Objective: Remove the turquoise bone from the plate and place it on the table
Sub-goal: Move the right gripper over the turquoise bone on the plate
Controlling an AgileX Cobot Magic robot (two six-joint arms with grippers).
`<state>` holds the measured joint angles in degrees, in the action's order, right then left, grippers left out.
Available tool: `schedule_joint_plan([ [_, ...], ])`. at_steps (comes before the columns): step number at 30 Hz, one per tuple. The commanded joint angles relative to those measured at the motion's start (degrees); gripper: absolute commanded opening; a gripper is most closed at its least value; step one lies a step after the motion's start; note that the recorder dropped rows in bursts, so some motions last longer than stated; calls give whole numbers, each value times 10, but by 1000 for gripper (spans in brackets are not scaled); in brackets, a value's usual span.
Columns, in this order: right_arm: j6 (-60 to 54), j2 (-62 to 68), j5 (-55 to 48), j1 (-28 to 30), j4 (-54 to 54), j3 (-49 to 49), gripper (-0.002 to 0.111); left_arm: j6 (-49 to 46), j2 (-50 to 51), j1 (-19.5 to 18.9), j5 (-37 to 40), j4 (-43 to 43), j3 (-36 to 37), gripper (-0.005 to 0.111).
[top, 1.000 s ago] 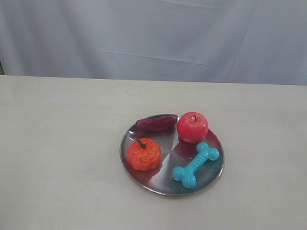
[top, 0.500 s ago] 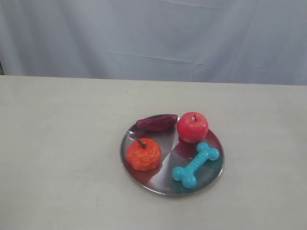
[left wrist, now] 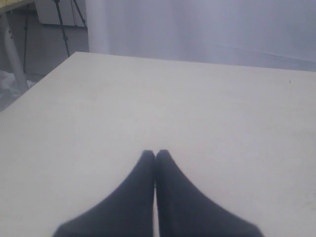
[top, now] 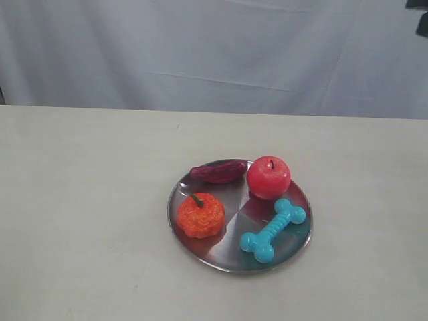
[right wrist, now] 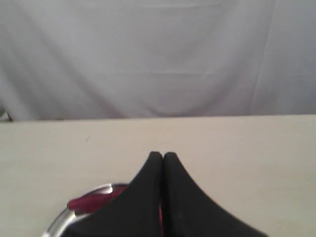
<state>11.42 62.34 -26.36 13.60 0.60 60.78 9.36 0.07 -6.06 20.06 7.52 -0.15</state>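
Observation:
The turquoise bone (top: 273,229) lies at an angle on the right side of the steel plate (top: 200,253), which rests on the cream table (top: 80,200). In the exterior view only a dark bit of the right arm (top: 421,20) shows at the top right corner, far from the plate. My right gripper (right wrist: 162,155) is shut with nothing in it, held high up, away from the plate. The bone is hidden in the right wrist view. My left gripper (left wrist: 155,153) is shut and empty over bare table.
On the plate with the bone sit a red apple (top: 268,176), an orange pumpkin (top: 200,215) and a purple sweet potato (top: 219,171). A pale curtain (top: 214,47) hangs behind the table. The table's left edge (left wrist: 34,89) shows in the left wrist view.
A dark part of the right arm has come into the exterior view at the top right corner. Nothing on the plate has moved.

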Motion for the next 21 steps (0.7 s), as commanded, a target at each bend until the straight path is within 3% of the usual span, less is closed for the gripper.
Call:
schedule_joint_plan([
  [1, -148, 66, -98, 0, 69, 60, -1, 1, -1, 3, -2, 0, 1, 0],
  [9, -355, 155, -227, 0, 124, 91, -1, 1, -1, 3, -2, 0, 1, 0],
  [21, -451, 242, -240, 0, 131, 91, -1, 1, -1, 3, -2, 0, 1, 0],
])
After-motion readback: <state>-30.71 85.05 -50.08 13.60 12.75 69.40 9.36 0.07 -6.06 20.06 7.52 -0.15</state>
